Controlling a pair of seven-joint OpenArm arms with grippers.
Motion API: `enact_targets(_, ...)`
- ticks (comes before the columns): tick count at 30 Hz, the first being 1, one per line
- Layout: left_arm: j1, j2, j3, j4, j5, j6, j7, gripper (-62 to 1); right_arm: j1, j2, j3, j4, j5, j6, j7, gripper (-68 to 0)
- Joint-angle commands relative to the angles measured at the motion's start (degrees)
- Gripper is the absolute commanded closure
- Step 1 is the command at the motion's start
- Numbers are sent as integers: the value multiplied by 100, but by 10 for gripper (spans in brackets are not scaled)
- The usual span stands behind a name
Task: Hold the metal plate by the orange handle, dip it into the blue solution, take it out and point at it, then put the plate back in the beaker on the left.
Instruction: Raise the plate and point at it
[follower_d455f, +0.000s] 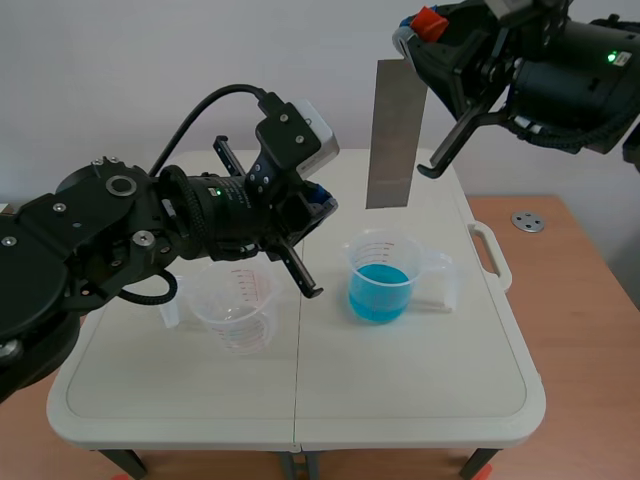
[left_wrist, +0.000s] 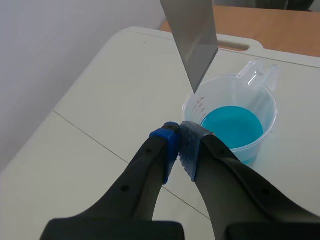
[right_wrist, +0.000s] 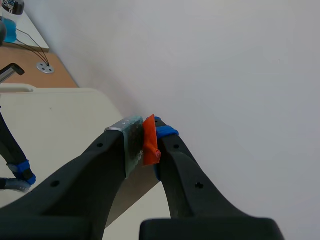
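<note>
My right gripper (right_wrist: 142, 146) is pinching the orange handle (right_wrist: 150, 137), hanging the metal plate (follower_d455f: 395, 135) clear above the blue solution (follower_d455f: 380, 292). My left gripper (left_wrist: 179, 145), fingers pressed together, is aiming at it: pointing step, I judge; return to the left beaker (follower_d455f: 235, 300) is remaining

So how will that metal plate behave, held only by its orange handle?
Probably stiff: the metal plate hangs flat and straight from the right gripper, with no visible bend. Likely light for its size, since it looks thin. It may swing or slip, as only the small orange handle at its upper end is pinched.
</note>
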Motion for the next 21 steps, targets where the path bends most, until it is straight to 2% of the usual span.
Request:
enact_targets(1, -35, 33, -37, 120, -37, 33, -70, -14, 83, 13, 2, 168, 111, 31, 63, -13)
enact_targets(11, -33, 31, -37, 120, -42, 31, -70, -14, 83, 13, 2, 168, 111, 31, 63, -13)
enact_targets(14, -15, -22, -52, 120, -131, 39, -87, -15, 83, 13, 2, 168, 127, 31, 63, -13)
enact_targets(17, 20, -192, -59, 122, -262, 61, -85, -15, 83, 13, 2, 168, 175, 31, 63, -13)
enact_targets(21, 256, -614, -122, 286, -487, 317, -153, -15, 83, 13, 2, 168, 179, 31, 63, -13)
